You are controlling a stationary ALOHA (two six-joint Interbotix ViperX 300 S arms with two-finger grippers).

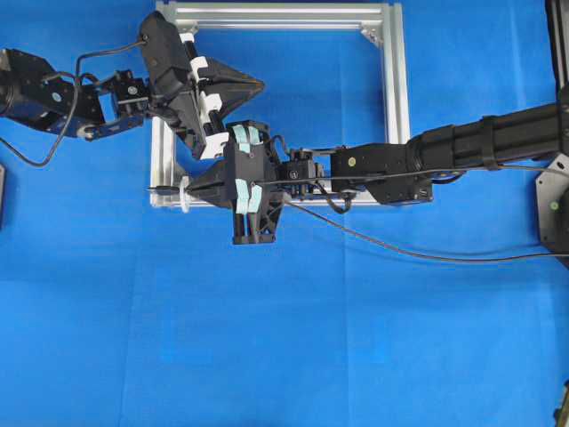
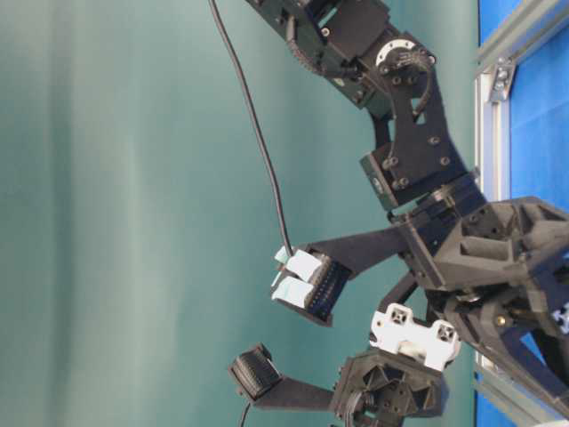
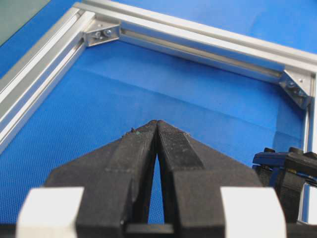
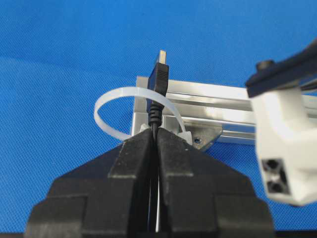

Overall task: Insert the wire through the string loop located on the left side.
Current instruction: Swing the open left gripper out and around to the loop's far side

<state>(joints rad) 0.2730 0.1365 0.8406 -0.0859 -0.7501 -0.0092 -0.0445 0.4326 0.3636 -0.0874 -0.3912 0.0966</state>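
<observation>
Closed tight on the thin black wire [image 4: 156, 119], the right pincer [image 4: 154, 135] holds its plug within the white string loop [image 4: 111, 99] on the silver aluminium frame [image 4: 218, 99]; left pincer [image 3: 157, 125] shut, empty.

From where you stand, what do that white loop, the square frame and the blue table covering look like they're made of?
The loop: translucent white plastic, probably; a thin, smooth, flat band. The frame: bare silvery metal, likely aluminium, with grooved bars and bolted corner brackets. The covering: matte blue fabric, seemingly; a fine weave shows.

Bright, even lighting throughout; soft shadows on the blue counter [image 1: 356, 356]. Glare whitens the aluminium frame [image 4: 233, 104]. Near black fingers [image 3: 173, 163] in both wrist views appear blurred.
</observation>
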